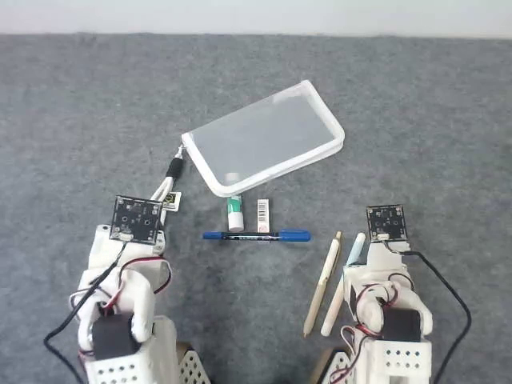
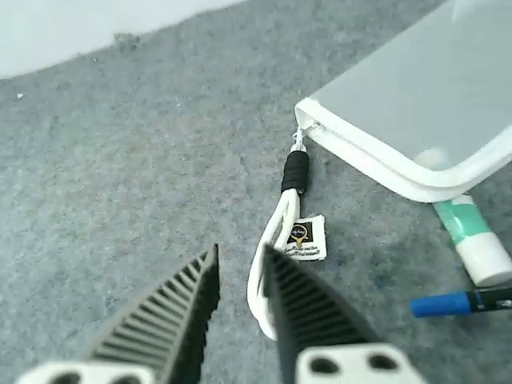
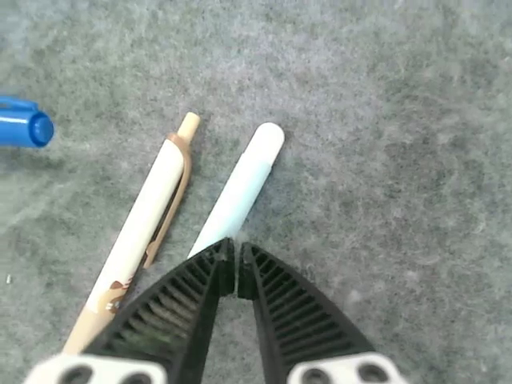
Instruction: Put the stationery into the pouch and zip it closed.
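The pouch (image 1: 264, 138) lies farthest back on the table (image 1: 80, 104). Its strap (image 1: 168, 186) trails from the left corner to below the left gripper (image 2: 240, 256). Just before the pouch sit the glue stick (image 1: 235, 213), left, and the eraser (image 1: 262, 212), right. The marker (image 1: 256, 235) lies crosswise before both. To its right, the pen (image 1: 323, 282) lies beside the second pen (image 1: 342, 282), which runs under the right gripper (image 3: 236, 248).

Pouch (image 1: 264, 138) lay tilted. Glue stick (image 1: 234, 213), eraser (image 1: 262, 210) at its near edge; blue pen (image 1: 256, 235) below; beige pen (image 1: 322, 282), white pen (image 1: 342, 284) beside right arm (image 1: 384, 312).
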Robot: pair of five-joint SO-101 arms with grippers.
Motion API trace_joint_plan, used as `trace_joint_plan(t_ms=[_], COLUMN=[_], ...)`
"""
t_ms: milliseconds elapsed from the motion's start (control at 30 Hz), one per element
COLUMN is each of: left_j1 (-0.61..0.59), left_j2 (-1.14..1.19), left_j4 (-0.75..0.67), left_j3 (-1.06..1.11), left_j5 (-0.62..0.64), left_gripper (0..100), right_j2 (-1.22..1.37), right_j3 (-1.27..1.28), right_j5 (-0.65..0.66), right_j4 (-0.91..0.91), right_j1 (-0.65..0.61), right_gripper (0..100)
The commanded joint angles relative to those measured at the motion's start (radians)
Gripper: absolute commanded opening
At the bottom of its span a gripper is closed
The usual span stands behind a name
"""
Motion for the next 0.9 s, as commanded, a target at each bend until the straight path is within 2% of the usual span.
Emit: trace_joint_plan(t_ms=[0, 300, 400, 667, 867], left_j1=[-0.005, -0.005, -0.005, -0.002, -0.003], left_j2=[-0.018, -0.015, 0.052, 0.597, 1.108], left_j4=[0.034, 0.034, 0.014, -0.014, -0.014], left_j3=[-0.116, -0.142, -0.156, -0.45, -0.743], left_j5=[-0.002, -0.012, -0.032, -0.034, -0.028], left_gripper=[13, 13, 13, 13, 24], right_j2=[-0.018, -0.018, -0.018, -0.018, -0.018], right_j3=[0.021, 0.021, 0.021, 0.021, 0.021], right_j5=[0.009, 0.008, 0.008, 0.008, 0.008], right_j4=[0.005, 0.005, 0.005, 0.005, 0.005], right_j1=[-0.002, -0.002, -0.002, -0.002, -0.002], right_gripper=[1.0, 1.0, 0.9, 0.9, 0.9])
